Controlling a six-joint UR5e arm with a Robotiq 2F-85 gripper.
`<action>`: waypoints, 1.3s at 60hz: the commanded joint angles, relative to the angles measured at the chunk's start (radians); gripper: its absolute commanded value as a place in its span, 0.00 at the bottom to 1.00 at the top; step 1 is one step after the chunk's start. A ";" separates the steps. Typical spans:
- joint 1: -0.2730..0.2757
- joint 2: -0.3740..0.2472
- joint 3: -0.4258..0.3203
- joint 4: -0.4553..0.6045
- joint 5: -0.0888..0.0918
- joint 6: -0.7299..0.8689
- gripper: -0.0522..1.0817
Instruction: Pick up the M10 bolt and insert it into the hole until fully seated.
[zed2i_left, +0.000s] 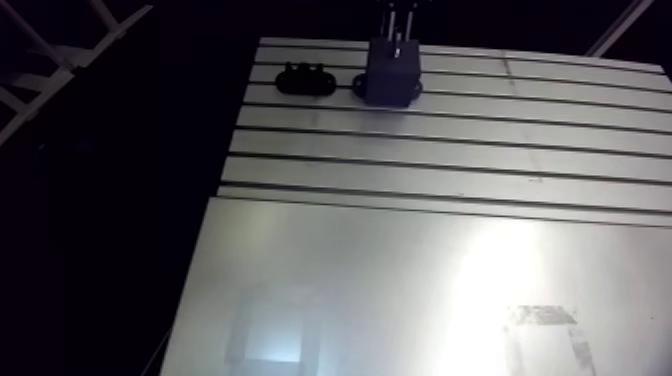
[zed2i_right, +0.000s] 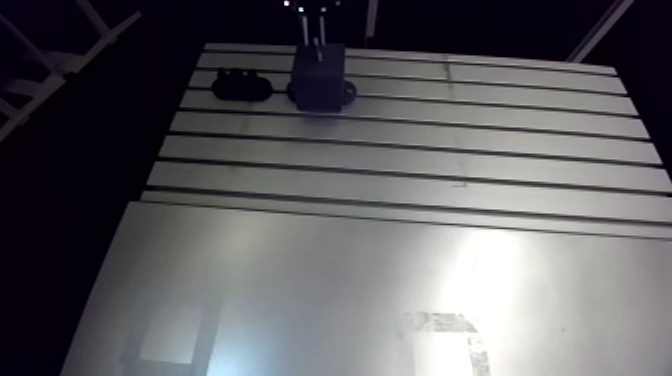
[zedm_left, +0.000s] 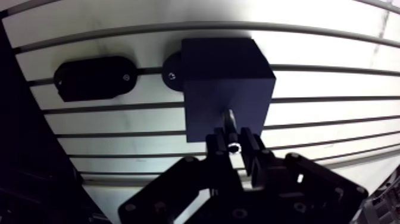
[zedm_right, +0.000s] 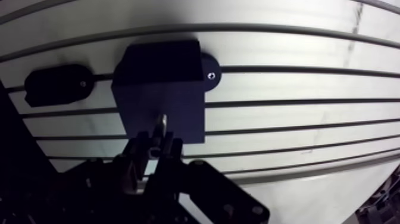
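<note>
Bolt place: bolt is pinched at the gripper's tips, right over the black block, which sits at 12 o'clock on the table in the arm view.
Bolt axis: the long axis runs straight from the fingertips to the block's upper face. In the arm view it stands upright on a 12-to-6 line.
Bolt ends: the shiny end is up between the fingers, and the other end points down at the block.
Bolt contact: the lower end meets the block face near its middle. How deep it sits cannot be told.
Gripper: gripper is closed down to a narrow gap and clamps the bolt on both sides.
Block: dark cube with round feet at 3 and 9 o'clock in the arm view. One foot shows a small screw head.
Oval plate: oval plate is black and flat, at 9 o'clock of the block. It is near the foot but apart from it.
Table slots: they run 9 to 3 in the arm view.
Sheet: a smooth sheet with glare covers the 6 o'clock half of the table.
Markings: a pale patch with dark marks lies at 5 o'clock on the sheet, too blurred to read.
</note>
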 joint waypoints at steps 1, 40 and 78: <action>-0.003 0.002 0.001 0.000 0.001 0.004 0.92; -0.001 -0.013 0.006 -0.035 0.008 0.004 0.05; 0.006 -0.389 0.208 -0.048 -0.006 -0.004 0.05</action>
